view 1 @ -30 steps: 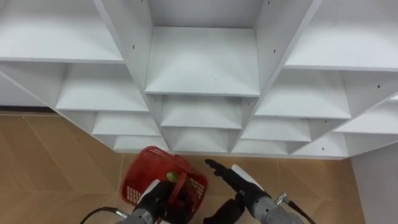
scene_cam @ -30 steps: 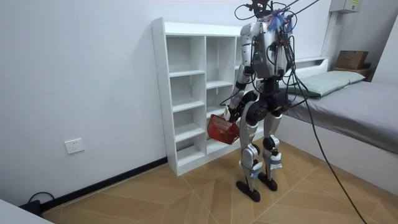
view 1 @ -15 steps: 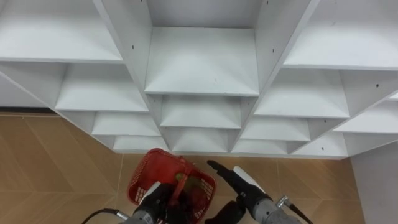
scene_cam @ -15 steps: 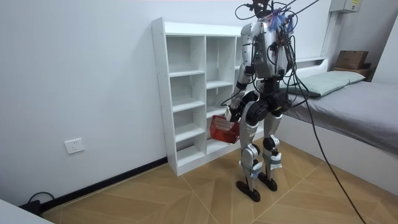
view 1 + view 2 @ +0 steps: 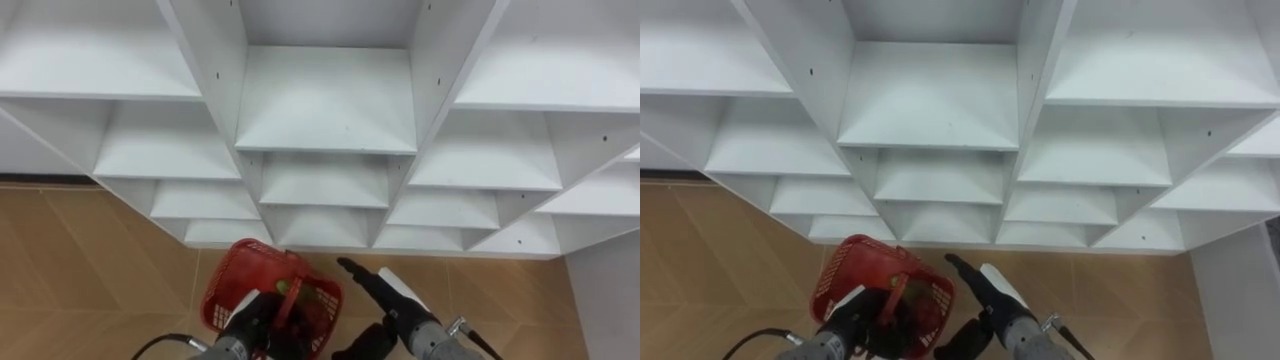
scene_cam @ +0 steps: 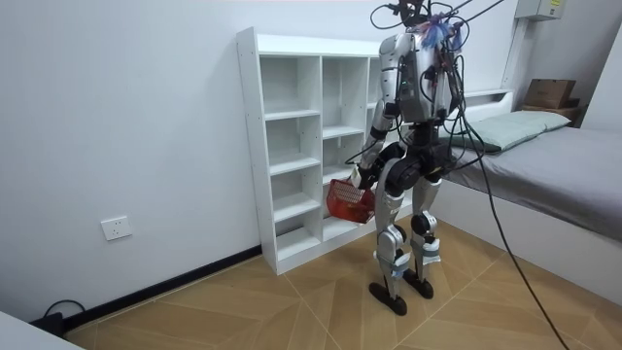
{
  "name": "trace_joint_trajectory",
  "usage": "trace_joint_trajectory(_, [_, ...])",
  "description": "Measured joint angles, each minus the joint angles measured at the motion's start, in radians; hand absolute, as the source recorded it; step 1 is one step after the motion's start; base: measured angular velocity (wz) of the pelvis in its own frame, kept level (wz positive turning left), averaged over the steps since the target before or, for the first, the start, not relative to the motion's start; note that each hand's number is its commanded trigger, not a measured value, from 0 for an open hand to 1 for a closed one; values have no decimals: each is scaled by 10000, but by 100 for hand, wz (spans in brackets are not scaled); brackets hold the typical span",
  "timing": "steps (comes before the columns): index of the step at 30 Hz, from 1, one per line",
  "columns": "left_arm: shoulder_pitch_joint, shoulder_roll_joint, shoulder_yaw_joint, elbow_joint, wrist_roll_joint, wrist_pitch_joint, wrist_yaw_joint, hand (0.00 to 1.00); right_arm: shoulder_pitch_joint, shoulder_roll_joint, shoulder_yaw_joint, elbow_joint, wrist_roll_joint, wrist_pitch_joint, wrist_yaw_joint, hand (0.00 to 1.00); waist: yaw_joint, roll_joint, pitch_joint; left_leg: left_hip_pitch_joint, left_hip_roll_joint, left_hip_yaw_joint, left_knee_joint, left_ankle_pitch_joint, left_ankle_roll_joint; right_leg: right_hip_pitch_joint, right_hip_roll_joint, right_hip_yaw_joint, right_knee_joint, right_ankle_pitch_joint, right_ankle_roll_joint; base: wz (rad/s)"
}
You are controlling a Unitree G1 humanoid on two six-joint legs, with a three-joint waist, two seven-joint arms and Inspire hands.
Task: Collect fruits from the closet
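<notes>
Red plastic mesh basket [image 5: 222, 298] at bottom centre, small greenish item [image 5: 283, 288] inside, left hand [image 5: 250, 318] curled round its handle, right hand [image 5: 385, 295] beside it, fingers straight, holding nothing, white wooden open-shelved closet [image 5: 325, 100] above.

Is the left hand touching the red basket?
Touching. In the left eye view the left hand is curled round the handle of the red basket, and the room view shows the basket hanging clear of the floor from that hand.

Closet [image 5: 325, 100] behind — basket [image 5: 228, 285] before it, right hand [image 5: 398, 303] rightward.
</notes>
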Motion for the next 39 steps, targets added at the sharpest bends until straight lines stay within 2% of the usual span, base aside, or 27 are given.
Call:
trace_joint_trajectory(8, [292,117,15,-305,15,-6,22,100,232,-80,-201,-14,-54,-2,-77,0,-52,-31,1,344,-49,21,-81,3,4,294,-21,91,1,-74,8,0])
trace_joint_trajectory(11, [440,177,35,-357,16,-16,2,100,449,-79,-531,-16,-49,-83,-53,0,-99,-98,-28,615,-109,-27,-178,3,6,527,-69,71,17,-184,41,5])
trace_joint_trajectory(17, [466,250,292,-375,-26,-21,-13,100,682,-63,-931,-12,5,-181,-103,0,-101,-228,10,891,-115,10,-253,-1,3,894,-70,-10,-185,-190,53,2])
trace_joint_trajectory(22, [838,252,639,-395,-16,-32,24,100,1166,-69,-1213,63,20,-225,-410,0,-106,-242,7,1461,-125,19,-578,-11,-3,1503,-40,-61,-544,-188,74,2])
trace_joint_trajectory(26, [1149,278,824,-760,399,-126,111,100,1420,-83,-1462,68,20,-319,-553,0,-142,-240,3,1660,-131,24,-709,-12,-8,1654,-36,-39,-576,-207,92,0])
trace_joint_trajectory(31, [1648,421,986,-1201,720,-215,742,100,1882,-108,-1690,231,290,-411,-975,0,-319,-281,-21,2306,-158,62,-960,-13,-9,2300,-9,85,-888,-206,114,-4])
trace_joint_trajectory(33, [1733,509,1031,-1210,1166,-218,984,100,1986,-163,-1819,398,397,-439,-1081,0,-317,-300,-43,2515,-154,125,-1077,-17,-15,2424,-10,111,-891,-224,133,-7])
trace_joint_trajectory(39, [2597,548,1844,-1286,1361,-243,1607,100,2415,-50,-3083,1512,729,-540,-1405,0,-370,-393,-125,3013,-161,175,-1348,-30,-14,2843,8,197,-1062,-234,165,-3])
